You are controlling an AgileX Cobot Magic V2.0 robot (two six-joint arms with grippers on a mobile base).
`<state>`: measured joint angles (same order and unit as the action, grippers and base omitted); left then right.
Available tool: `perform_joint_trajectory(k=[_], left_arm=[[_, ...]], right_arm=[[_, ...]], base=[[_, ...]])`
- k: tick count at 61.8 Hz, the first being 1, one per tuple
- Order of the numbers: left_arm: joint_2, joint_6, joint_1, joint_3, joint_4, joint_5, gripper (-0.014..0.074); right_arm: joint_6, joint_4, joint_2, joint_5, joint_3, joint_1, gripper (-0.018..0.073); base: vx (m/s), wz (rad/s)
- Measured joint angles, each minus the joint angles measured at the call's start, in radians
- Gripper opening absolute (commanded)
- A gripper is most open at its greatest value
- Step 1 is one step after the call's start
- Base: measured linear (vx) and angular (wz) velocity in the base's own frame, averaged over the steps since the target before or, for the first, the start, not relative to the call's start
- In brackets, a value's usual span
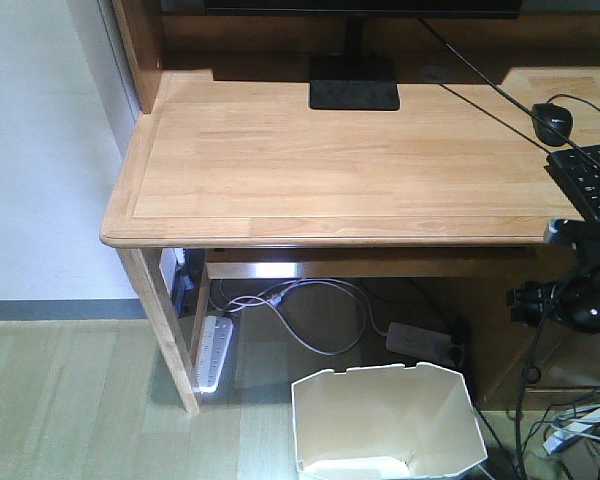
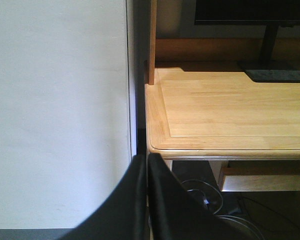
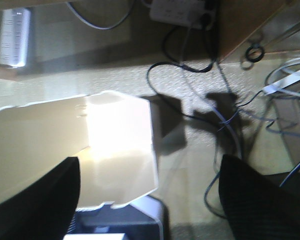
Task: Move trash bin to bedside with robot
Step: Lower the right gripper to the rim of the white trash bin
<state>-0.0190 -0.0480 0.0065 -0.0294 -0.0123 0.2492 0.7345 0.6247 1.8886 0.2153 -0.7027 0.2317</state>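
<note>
The white plastic trash bin with slanted sides (image 1: 385, 420) sits on the floor at 6 o'clock, below the light wooden desk (image 1: 330, 150). No bed shows, so nothing seems done yet. The right end effector (image 3: 150, 161) hangs wide above the bin, and the left end effector (image 2: 146, 159) is pinched together.

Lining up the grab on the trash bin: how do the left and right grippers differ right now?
The left gripper is shut, fingers pressed together; the right gripper is open wide. The left gripper faces level toward the wall and the desk corner; the right gripper points down at the floor, over the trash bin rim. Both are black and hold nothing.
</note>
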Motion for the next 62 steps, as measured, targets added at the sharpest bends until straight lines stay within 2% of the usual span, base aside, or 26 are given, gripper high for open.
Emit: perform_joint_trajectory(k=[9,28,62], left_arm=[[0.000,0.000,0.000,0.000,0.000,0.001,-0.0006],[0.000,0.000,0.000,0.000,0.000,0.003,-0.0006],[0.000,0.000,0.000,0.000,0.000,0.008,-0.0006]], right_arm=[[0.078,0.032,0.149,-0.090,-0.021,-0.022,0.0549],[0.102,0.039,0.456,-0.026,-0.152,-0.029,0.0549],[0.193,0.072,0.726,-0.053,-0.342,-0.029,0.0549]], base=[[0.00,0.00],[0.00,0.00],[0.00,0.00]])
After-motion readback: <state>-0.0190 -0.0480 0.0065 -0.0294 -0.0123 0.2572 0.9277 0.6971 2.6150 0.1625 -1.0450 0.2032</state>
